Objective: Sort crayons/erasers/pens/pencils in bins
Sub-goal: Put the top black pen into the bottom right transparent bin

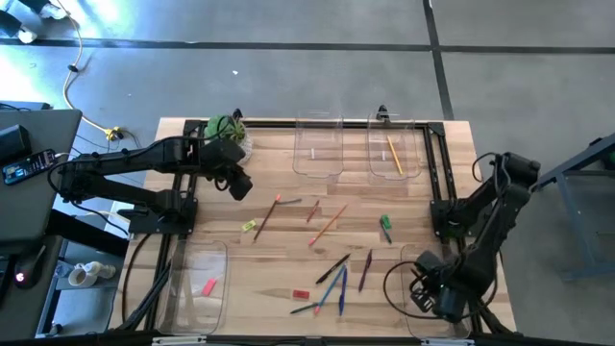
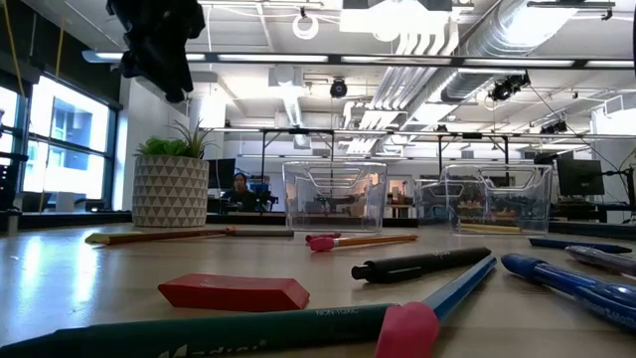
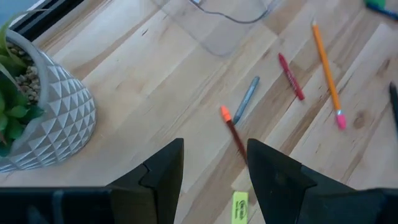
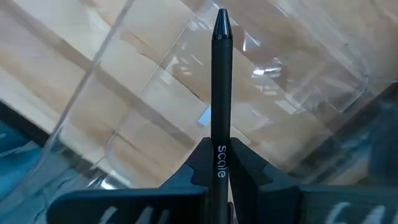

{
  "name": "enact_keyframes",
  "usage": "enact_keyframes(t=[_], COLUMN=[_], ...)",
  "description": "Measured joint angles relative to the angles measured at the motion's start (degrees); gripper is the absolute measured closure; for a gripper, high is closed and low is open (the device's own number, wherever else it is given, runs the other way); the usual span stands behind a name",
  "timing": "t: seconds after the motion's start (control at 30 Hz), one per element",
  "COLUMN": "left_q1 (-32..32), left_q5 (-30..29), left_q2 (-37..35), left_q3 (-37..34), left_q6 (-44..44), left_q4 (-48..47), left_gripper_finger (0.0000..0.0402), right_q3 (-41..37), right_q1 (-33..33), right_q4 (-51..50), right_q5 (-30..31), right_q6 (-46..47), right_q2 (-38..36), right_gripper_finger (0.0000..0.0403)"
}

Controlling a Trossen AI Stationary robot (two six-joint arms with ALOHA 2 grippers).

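Right wrist view: a black pen [image 4: 221, 81] was clamped upright between the fingers of the right gripper [image 4: 219, 163], its tip over a clear bin [image 4: 124, 93].
Right gripper, position: hung at the near right corner of the table [image 1: 279, 173] in the high view, above the near right bin [image 1: 408, 258].
Left gripper [image 3: 214, 171]: jaws spread and holding nothing, poised over the bare wood beside the potted plant [image 3: 37, 106].
Under the left gripper: a red-brown pencil [image 3: 234, 130] with an orange end, a bluish crayon [image 3: 246, 98], a red crayon [image 3: 291, 76], an orange pencil [image 3: 327, 68] with a pink tip, and a yellow-green eraser [image 3: 239, 206] nearest the fingers.
Far bins: two stood side by side at the far edge — the left one [image 1: 317, 149] and the right one [image 1: 396, 152], which held a yellow pencil [image 1: 394, 154].
Near left bin [image 1: 197, 288]: held a pink eraser [image 1: 209, 286].
Loose on the table, middle: a green pen [image 1: 385, 223], a red eraser [image 1: 301, 294], a blue pen [image 1: 342, 293] and a dark pen [image 1: 332, 269] lying close together.
Low view: the red eraser [image 2: 235, 292] lay flat in the foreground, a black pen [image 2: 422, 265] behind it — the plant pot [image 2: 171, 189] stood at the far left.
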Motion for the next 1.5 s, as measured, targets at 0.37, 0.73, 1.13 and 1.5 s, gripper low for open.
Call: enact_keyframes(t=[0.37,0.73,1.13,1.5], left_q1=[-0.04,-3.31,-9.53,-13.51], left_q5=[0.41,1.97,1.95,1.81], left_q2=[2.66,10.9,17.22,21.69], left_q3=[0.02,0.02,0.02,0.0], left_q6=[-4.86,-5.84,-10.29,-12.27], left_q4=[0.66,0.62,0.55,0.31], left_gripper_finger=[0.0238,0.0238,0.0238,0.0238], right_q3=[0.0,0.0,0.0,0.0], right_q1=[-0.98,-1.0,-1.0,-1.0], right_q4=[2.36,3.9,5.07,6.62], right_q5=[-2.64,-4.76,-5.33,-5.33], right_q6=[3.48,5.31,5.31,5.3], right_q2=[6.72,10.1,10.91,10.91], right_gripper_finger=[0.0391,0.0391,0.0391,0.0391])
